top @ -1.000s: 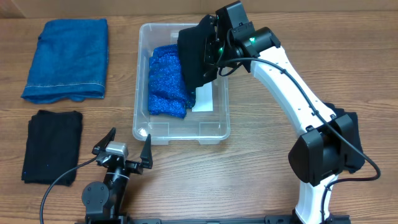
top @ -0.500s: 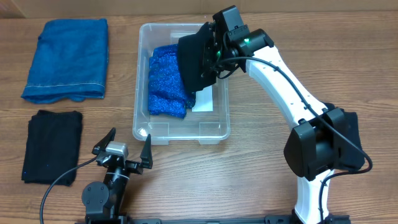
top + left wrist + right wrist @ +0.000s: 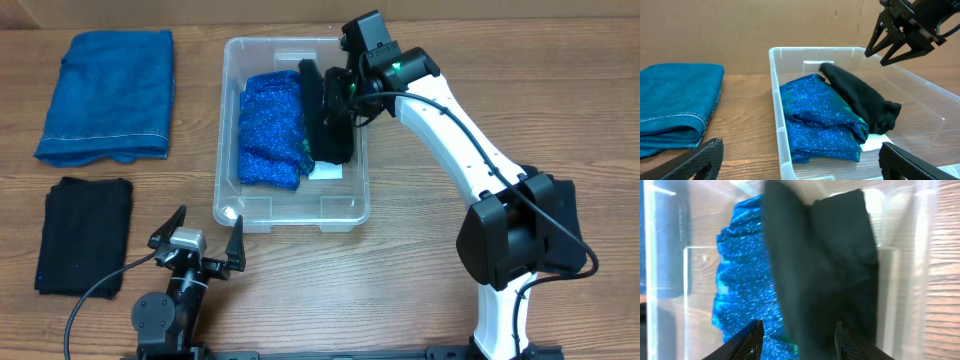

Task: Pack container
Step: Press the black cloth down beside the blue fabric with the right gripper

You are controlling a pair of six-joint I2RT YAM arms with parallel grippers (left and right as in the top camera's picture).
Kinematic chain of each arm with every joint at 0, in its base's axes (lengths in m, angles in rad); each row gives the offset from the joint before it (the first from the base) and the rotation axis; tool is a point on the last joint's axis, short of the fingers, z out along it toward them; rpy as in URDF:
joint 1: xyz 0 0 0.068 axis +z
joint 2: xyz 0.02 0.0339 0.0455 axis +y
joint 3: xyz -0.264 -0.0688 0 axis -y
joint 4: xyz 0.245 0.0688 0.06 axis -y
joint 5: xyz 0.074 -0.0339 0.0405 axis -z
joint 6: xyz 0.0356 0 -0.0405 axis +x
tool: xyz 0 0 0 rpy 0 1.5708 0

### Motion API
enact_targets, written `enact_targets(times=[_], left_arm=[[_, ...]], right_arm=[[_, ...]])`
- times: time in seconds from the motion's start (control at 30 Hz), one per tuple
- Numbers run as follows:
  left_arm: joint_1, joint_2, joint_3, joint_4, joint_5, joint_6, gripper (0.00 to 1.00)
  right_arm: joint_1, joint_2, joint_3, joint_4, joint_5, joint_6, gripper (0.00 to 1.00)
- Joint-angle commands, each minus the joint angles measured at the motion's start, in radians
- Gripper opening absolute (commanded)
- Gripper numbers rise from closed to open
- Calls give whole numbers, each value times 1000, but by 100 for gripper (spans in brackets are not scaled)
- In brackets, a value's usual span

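The clear container (image 3: 290,215) sits mid-table. Inside it a sparkly blue cloth (image 3: 270,130) fills the left side, and a black cloth (image 3: 328,125) lies along the right side, partly over a white label (image 3: 325,170). My right gripper (image 3: 350,85) hovers above the container's far right corner, open, with nothing between its fingers. In the right wrist view the black cloth (image 3: 830,270) lies below the open right gripper (image 3: 799,342), blurred. The left wrist view shows the black cloth (image 3: 860,97) resting in the container (image 3: 775,90). My left gripper (image 3: 205,235) stands open and empty near the container's front left corner.
A folded blue towel (image 3: 105,95) lies at the far left of the table. A folded black cloth (image 3: 85,235) lies at the near left, beside the left arm. The right arm's white links reach from the front right across to the container.
My right gripper has opened and let go of the black cloth, which has dropped from the jaws into the container beside the blue cloth. The left arm has not moved.
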Motion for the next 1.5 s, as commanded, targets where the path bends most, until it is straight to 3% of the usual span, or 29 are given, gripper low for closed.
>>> enact_targets(times=[0.0,0.2,1.1,1.47], left_arm=[[5,-10,-3,2,2,19,100],[5,-10,-3,2,2,19,100],[5,-10,-3,2,2,19,100],[5,-10,-3,2,2,19,100]], right_arm=[[0,-6,15,2,72,-16,50],[0,-6,107,-33,71,-32,50],[83,137,65,-28,69,-32,49],[83,142,65,-53,195,-32,49]])
